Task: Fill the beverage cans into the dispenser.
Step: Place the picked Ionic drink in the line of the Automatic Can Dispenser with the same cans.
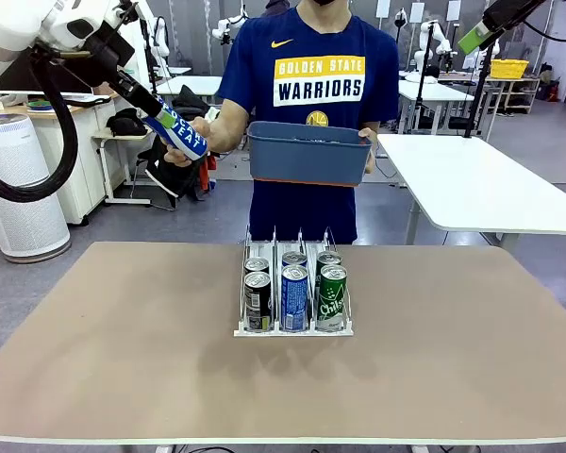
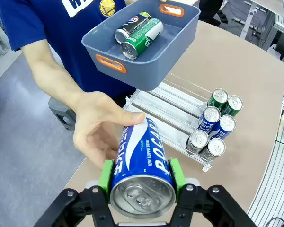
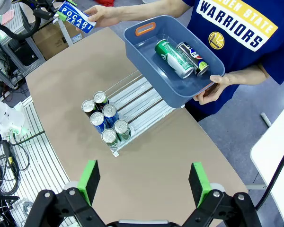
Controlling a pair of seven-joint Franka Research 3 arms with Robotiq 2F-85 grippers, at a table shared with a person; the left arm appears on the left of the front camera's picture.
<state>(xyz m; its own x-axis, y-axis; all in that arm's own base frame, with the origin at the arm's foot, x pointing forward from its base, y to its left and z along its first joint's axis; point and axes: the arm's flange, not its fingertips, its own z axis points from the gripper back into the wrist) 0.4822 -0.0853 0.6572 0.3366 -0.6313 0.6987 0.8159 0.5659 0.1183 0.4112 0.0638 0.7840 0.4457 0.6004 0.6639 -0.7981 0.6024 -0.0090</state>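
Observation:
My left gripper (image 2: 142, 176) is shut on a blue can with white lettering (image 2: 141, 151), held high off the table's far left corner (image 1: 163, 118). A person's hand (image 2: 97, 135) grasps the far end of that same can (image 1: 184, 137). The dispenser (image 1: 292, 328) stands mid-table with six cans (image 1: 294, 283) in its three lanes: black/silver, blue and green pairs near the front lip. The person's other hand holds a blue-grey bin (image 1: 307, 156) above the table's far edge; a green can (image 2: 143, 37) and a dark can (image 2: 131, 27) lie in it. My right gripper (image 3: 144, 182) hangs open high above the table.
The brown tabletop (image 1: 123, 359) lies bare around the dispenser. The rear parts of the dispenser's lanes (image 3: 143, 97) hold nothing. A white table (image 1: 481, 189) stands beyond the far right corner, and a white cylindrical unit (image 1: 19, 189) stands on the floor at left.

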